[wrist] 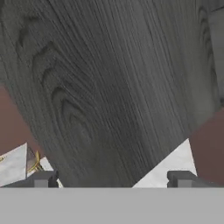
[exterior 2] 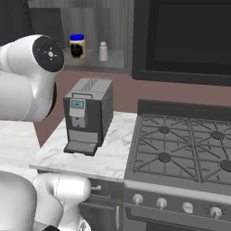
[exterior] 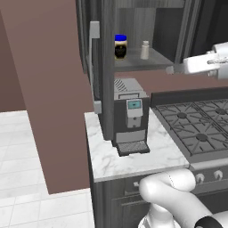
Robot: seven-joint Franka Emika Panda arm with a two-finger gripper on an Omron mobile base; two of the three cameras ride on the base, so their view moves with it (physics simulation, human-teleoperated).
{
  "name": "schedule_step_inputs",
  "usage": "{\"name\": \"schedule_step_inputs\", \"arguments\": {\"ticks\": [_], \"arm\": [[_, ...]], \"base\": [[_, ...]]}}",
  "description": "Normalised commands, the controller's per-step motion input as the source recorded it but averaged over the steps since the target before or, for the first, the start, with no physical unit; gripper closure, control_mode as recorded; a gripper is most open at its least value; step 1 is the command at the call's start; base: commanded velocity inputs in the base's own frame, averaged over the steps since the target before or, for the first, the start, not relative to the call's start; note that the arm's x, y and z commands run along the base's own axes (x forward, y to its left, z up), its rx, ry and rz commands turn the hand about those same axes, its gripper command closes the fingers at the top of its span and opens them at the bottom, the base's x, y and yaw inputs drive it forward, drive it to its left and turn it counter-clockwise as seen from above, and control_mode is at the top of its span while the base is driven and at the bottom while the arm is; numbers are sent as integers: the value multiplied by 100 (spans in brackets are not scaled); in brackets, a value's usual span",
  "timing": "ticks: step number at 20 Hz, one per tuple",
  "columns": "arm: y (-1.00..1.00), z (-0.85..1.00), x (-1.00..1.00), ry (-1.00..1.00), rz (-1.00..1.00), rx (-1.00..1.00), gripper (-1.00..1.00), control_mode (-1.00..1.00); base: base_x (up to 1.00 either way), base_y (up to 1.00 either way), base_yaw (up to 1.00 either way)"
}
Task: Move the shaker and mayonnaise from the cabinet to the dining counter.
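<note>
- Two-finger gripper [wrist: 112,178] on the white Franka arm is standing with its dark tips wide apart and nothing between them; in the hand view it is facing a dark grey wood-grain panel [wrist: 113,87] at close range.
- In the left base view, a white part of the arm [exterior: 202,63] is reaching in from the right edge at about shelf height; I cannot tell exactly where the tips are sitting there.
- Tall dark grey wood-grain cabinet [exterior: 104,67] is standing open, its panelled door with the silver bar handle [exterior: 94,67] swung out to the left.
- Small pale grey-white bottle-shaped shaker [exterior: 144,50] is standing upright on the cabinet shelf, long axis vertical, lying to the left of the arm end and well apart from it.
- Short round mayonnaise jar with the bright blue lid [exterior: 120,46] is standing upright on the same shelf, just beyond the shaker as reached from the arm's side, so further off.
- Shaker and jar are sitting near each other but apart, not touching [exterior 2: 103,51] [exterior 2: 77,46].
- Judgement: the shaker is the nearer pick; the hand is needing to swing leftward and turn toward the shelf opening, then come at the upright body from the side.
- Dark coffee machine with the blue screen [exterior: 130,116] is sitting on the small marble worktop [exterior: 133,156], below the shelf and lower than the arm end.
</note>
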Motion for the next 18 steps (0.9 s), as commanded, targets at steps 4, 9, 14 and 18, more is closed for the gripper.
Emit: {"name": "schedule_step_inputs", "arguments": {"ticks": [4, 9, 14, 18], "arm": [[-47, 4, -11, 0, -25, -8, -100, -100], [-48, 1, -2, 0, -30, -10, -100, -100], [-43, 0, 1, 0, -30, -13, -100, -100], [-39, 0, 19, 0, -26, -17, -100, -100]], "base": [[0, 0, 0], [0, 0, 0], [0, 0, 0], [0, 0, 0]]}}
